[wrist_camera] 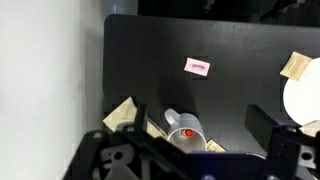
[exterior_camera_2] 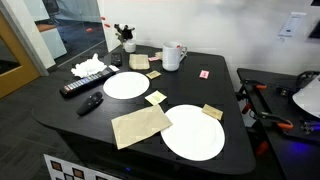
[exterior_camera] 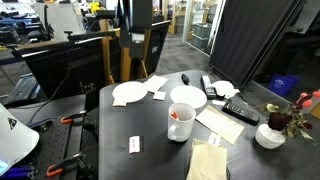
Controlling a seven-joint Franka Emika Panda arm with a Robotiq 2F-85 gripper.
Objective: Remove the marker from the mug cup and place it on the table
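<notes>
The mug (wrist_camera: pixel 175 121) props the marker (wrist_camera: pixel 187 132), top reachable from above; the end effector (wrist_camera: pixel 190 158) hangs overhead, jaws wide apart.

Seen in the wrist view, the tool (wrist_camera: pixel 196 138) reaches in from the bottom edge, jaws spread wide.

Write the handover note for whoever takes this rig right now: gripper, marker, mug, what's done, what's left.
Gripper: jaws look open and empty, held high over the table.
Marker: standing in the mug cup, which sits near the table's edge.
Done: nothing; no grasp made.
Left: come down over the mug cup, grip the marker, lift it out, lay it on bare table.
</notes>
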